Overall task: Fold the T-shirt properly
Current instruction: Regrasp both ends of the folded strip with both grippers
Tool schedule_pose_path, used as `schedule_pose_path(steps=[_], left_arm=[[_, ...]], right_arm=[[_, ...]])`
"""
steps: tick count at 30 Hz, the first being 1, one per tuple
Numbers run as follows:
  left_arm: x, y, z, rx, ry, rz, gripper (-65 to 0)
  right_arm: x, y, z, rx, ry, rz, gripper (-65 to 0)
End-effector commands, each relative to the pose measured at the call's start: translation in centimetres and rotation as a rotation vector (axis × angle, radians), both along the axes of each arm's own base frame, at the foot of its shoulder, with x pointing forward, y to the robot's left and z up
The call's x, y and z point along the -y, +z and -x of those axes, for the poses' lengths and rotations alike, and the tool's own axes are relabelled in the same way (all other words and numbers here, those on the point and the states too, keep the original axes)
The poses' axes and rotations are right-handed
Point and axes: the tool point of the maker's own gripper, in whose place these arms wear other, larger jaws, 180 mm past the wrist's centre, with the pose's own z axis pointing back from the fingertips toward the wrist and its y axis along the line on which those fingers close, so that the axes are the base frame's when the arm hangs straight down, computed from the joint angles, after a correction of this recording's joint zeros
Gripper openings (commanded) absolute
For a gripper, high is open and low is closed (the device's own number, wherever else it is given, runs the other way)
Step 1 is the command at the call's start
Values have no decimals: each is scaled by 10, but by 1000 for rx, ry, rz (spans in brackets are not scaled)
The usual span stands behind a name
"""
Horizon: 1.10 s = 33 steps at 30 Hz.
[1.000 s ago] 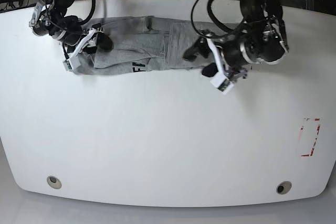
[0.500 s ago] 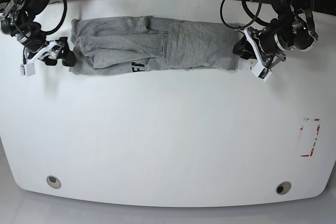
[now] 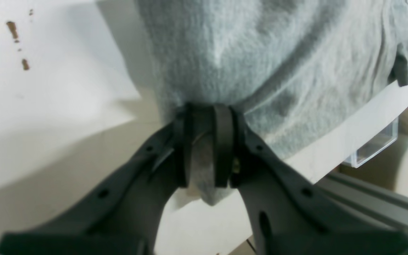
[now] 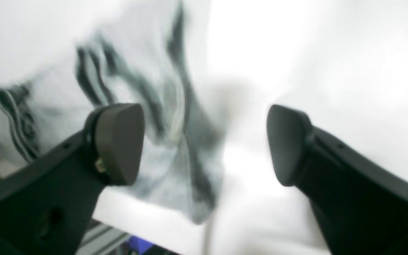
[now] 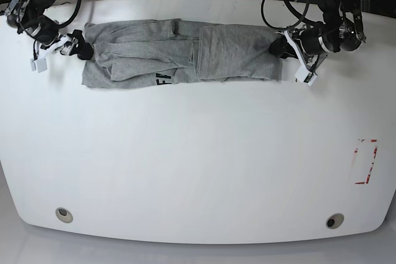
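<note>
Black arms [image 5: 334, 4], looping cables, white wrist brackets [image 5: 303, 60].

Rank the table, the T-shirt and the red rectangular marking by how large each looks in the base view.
1. table, filling most of the view.
2. T-shirt, a long grey strip along the far edge.
3. red rectangular marking, a small outline near the table's right edge.
</note>
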Motion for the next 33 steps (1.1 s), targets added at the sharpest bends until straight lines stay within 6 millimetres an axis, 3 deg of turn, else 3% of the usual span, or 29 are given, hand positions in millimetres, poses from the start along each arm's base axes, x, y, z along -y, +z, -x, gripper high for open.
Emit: schedule_pose_path(steps=[1,4,9,11,13,18,28,33], left_arm=[[-3,0,-3,4,2,-4,-557],[-3,0,-5,6,3,-2,-557],[-3,0,-5,4,7,-2,-557],[-4,1,-7,6,10,-3,-557],[-5,0,-7,5,10,-6,-557],[-10,-7,-4,-14,7,-61,-556],[8,-10,-19,-6,17,-98,-556],[26,-10,-29,3,24,-95,-554]], right_arm=[[-24,16,-20,81,62,-6,-133],[-45,13,-16,84,79,-29,-133],[-57,10,-15,83,77,-59,-135],[-66,13,-24,100,105,-66,-165],[-70,15,-30,116,115,-69,-243],[-74,16,-33,129,125,-70,-648],[-79,47,-36,213,175,12,-650],[-124,67,-46,286,319,16,-650]])
